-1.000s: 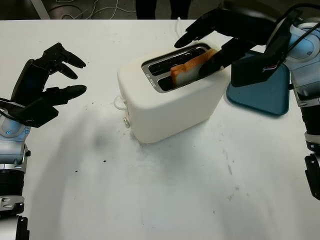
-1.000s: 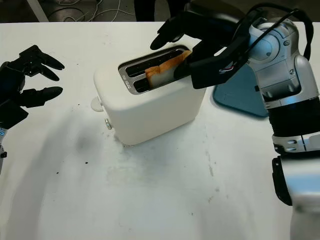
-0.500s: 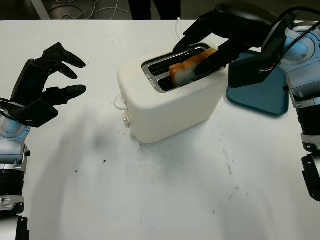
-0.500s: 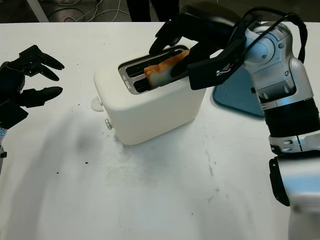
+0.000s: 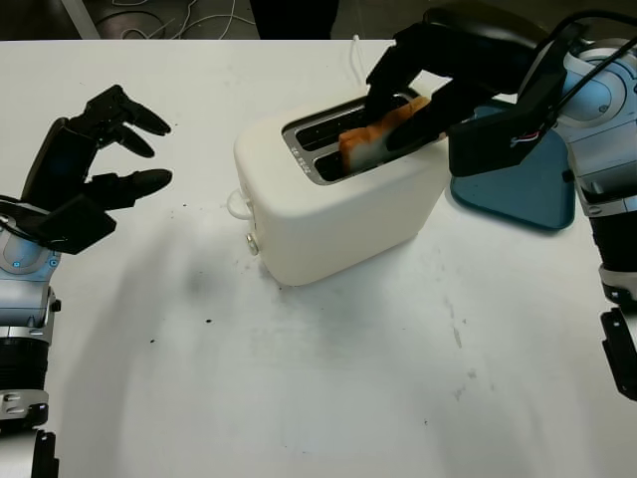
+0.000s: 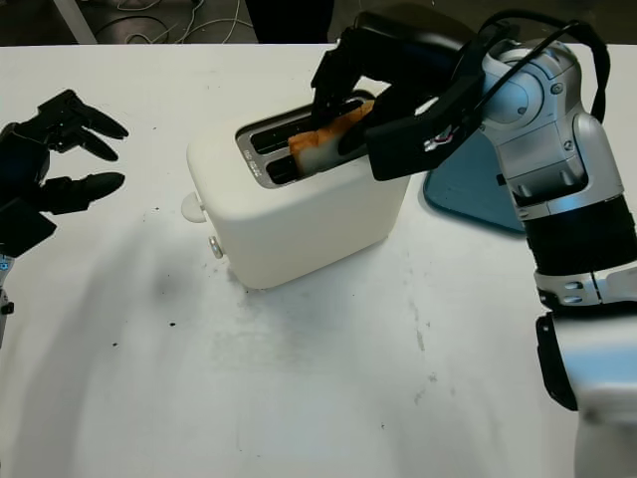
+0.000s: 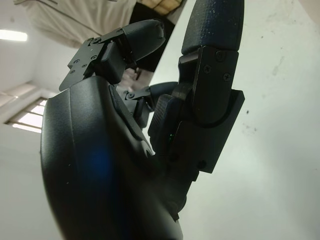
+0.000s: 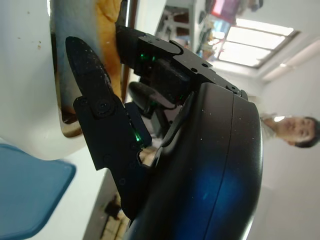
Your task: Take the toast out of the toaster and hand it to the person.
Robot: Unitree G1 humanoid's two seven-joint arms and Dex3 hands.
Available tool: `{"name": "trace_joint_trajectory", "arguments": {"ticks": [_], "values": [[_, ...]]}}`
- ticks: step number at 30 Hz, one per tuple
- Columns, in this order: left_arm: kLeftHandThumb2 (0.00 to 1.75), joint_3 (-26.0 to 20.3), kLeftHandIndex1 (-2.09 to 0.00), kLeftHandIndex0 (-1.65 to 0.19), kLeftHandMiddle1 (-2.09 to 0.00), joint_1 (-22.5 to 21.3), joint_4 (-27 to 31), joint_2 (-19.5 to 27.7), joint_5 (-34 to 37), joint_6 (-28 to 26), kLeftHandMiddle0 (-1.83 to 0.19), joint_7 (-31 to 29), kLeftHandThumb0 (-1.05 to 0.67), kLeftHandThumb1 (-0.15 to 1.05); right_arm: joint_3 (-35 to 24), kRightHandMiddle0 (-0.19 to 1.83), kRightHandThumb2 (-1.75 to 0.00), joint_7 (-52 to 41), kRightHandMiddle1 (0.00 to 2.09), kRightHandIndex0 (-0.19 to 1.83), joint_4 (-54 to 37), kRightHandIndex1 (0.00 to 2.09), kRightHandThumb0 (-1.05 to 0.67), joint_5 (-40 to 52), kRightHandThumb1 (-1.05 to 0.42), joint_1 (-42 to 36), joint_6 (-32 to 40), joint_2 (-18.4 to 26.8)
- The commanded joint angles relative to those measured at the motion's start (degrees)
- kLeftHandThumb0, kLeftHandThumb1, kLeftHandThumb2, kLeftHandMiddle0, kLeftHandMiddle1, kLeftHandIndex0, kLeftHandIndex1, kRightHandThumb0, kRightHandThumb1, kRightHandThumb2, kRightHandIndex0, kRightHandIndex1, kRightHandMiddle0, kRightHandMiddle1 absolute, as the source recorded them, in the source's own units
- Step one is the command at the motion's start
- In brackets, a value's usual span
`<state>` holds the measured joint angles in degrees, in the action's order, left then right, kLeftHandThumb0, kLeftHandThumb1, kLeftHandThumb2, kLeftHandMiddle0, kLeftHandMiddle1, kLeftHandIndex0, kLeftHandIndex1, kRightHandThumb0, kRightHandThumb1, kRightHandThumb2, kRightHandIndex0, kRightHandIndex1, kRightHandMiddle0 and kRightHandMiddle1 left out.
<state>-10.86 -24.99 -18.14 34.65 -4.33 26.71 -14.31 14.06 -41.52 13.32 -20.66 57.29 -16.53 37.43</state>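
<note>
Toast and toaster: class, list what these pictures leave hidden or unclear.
- Toast: its lower part sits hidden inside the toaster slot, eye views.
- Right hand: whether its fingers already pinch the toast; they cover the contact, eye views.
- Blue tray: partly hidden behind the right arm, left eye view.

Black hands (image 5: 85, 169), silver-grey arms (image 6: 567, 199)

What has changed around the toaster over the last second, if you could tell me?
The right hand has closed its fingers down around the toast, which were raised above the slot a second ago; a firm grasp cannot be confirmed. The toast still sits in the toaster. The left hand, open above the table, and the blue tray stayed put.
</note>
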Motion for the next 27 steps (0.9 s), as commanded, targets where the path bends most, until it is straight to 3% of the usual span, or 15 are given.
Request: {"name": "trace_joint_trajectory", "arguments": {"ticks": [1,2,4,9,11,13,18,27], "values": [[0.26,-0.4,-1.28,-0.30,-1.38,1.0,0.0,0.0,-0.1,0.9,-0.43,0.8,-1.05,0.92,1.1,0.99,0.00,-0.1,1.33,1.08,0.9,1.73,-0.72,-0.9,-0.84,-1.2,-3.1,0.7],[0.26,-0.4,-1.28,-0.30,-1.38,1.0,0.0,0.1,0.1,0.9,-0.43,0.7,-1.05,0.92,1.2,0.94,-0.01,0.4,1.55,1.09,1.3,1.74,-0.73,-1.3,-0.85,-1.2,-4.3,0.9],[0.26,-0.4,-1.28,-0.30,-1.38,1.1,0.1,0.1,0.3,0.6,-0.42,0.5,-1.05,0.92,1.6,0.91,-0.01,1.8,1.69,1.11,1.3,1.74,-0.73,-3.0,-0.88,-1.2,-6.6,1.5],[0.26,-0.5,-1.28,-0.31,-1.37,1.2,0.3,0.0,0.4,0.7,-0.42,0.6,-1.05,0.92,1.7,0.96,-0.31,8.0,1.28,1.06,1.9,1.75,-0.69,-7.1,-0.92,-1.6,-12.7,2.2],[0.26,-0.5,-1.28,-0.31,-1.37,1.3,0.4,0.1,0.3,0.4,-0.42,0.7,-1.05,0.92,1.3,0.88,-0.37,11.2,1.59,1.09,2.1,1.75,-0.63,-8.2,-0.92,-2.1,-15.4,2.2],[0.26,-0.5,-1.28,-0.31,-1.37,1.4,0.6,0.1,0.1,0.3,-0.42,0.7,-1.05,0.92,0.9,0.87,-0.37,15.3,1.71,1.11,2.1,1.75,-0.58,-9.6,-0.92,-2.7,-18.4,2.2],[0.26,-0.5,-1.29,-0.30,-1.38,1.6,1.0,0.2,0.1,-0.3,-0.42,0.6,-1.05,0.92,-0.2,0.84,-0.35,25.1,1.74,1.09,3.0,1.75,-0.52,-13.3,-0.92,-3.5,-23.8,1.6],[0.26,-0.6,-1.29,-0.30,-1.38,1.5,0.4,-0.1,0.5,0.3,-0.42,0.6,-1.05,0.92,-2.0,0.85,-0.34,37.4,1.75,1.11,2.8,1.75,-0.54,-20.8,-0.92,-2.3,-22.9,1.8]]}}
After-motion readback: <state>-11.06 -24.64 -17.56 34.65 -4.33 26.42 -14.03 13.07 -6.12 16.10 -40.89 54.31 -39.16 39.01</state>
